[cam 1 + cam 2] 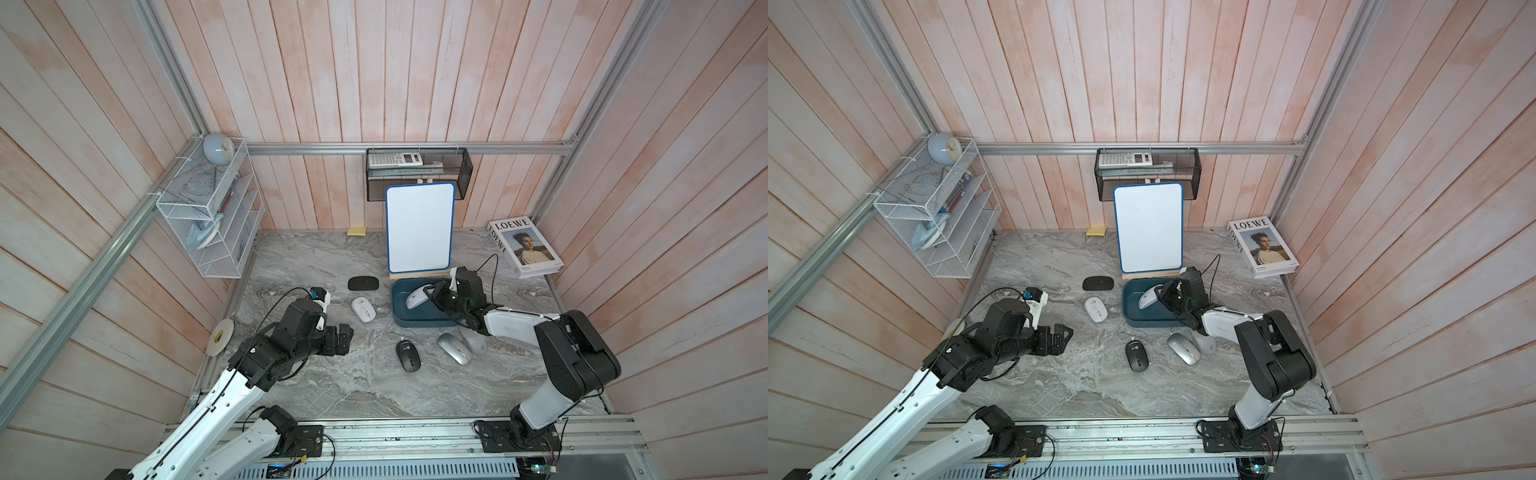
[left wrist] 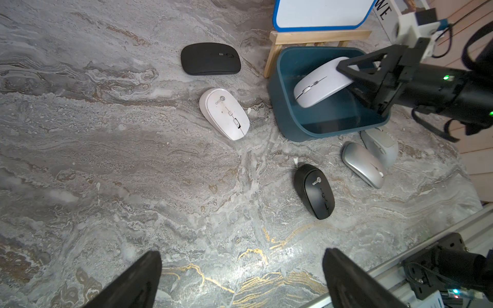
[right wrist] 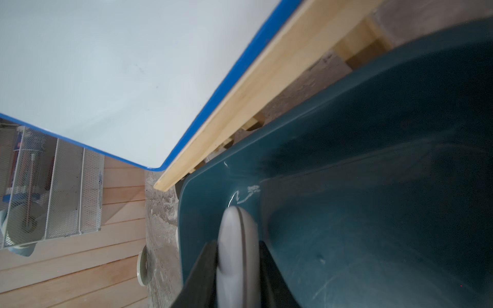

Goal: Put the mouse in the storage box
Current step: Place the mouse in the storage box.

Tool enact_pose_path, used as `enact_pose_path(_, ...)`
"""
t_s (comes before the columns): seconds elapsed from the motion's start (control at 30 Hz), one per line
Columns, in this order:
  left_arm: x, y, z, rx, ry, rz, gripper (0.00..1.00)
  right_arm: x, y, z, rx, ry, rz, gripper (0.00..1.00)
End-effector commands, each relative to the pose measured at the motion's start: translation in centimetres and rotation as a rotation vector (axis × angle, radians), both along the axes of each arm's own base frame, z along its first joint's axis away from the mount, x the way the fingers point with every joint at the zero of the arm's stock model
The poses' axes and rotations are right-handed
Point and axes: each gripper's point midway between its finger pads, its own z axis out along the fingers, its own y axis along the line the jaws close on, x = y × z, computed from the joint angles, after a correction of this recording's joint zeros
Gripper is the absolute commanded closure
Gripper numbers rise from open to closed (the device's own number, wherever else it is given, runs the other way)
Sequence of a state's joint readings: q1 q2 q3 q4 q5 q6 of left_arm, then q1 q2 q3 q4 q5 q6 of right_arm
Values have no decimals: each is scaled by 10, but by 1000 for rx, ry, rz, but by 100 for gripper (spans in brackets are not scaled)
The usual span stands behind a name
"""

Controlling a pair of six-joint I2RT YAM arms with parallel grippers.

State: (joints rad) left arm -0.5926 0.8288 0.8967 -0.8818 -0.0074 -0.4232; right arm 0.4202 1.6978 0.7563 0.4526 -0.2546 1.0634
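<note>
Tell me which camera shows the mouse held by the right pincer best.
The left wrist view: the mouse shows most of its top, wheel included, over the storage box. Both top views show it small; the right wrist view shows only its edge.

The table (image 1: 332, 386) is grey veined marble, the storage box (image 1: 419, 323) dark teal, the mouse (image 1: 415, 297) pale grey-white, the whiteboard (image 1: 419, 226) blue-rimmed, the walls (image 1: 374, 83) pinkish planks.
</note>
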Motion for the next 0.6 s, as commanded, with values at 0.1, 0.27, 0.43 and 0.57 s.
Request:
enact_pose_path(0.1, 4, -6, -11, 0, 35, -13, 0, 22, 14, 11, 89, -71, -34, 86)
enact_pose_path(0.27, 4, -7, -12, -2, 35, -14, 0, 23, 18, 0, 72, -51, -47, 83)
enact_pose_path(0.43, 4, -8, -13, -3, 38, -18, 0, 22, 20, -15, 67, -33, -51, 75)
enact_pose_path(0.57, 4, -9, -14, 0, 46, -21, 0, 20, 17, -21, 35, -17, -58, 62)
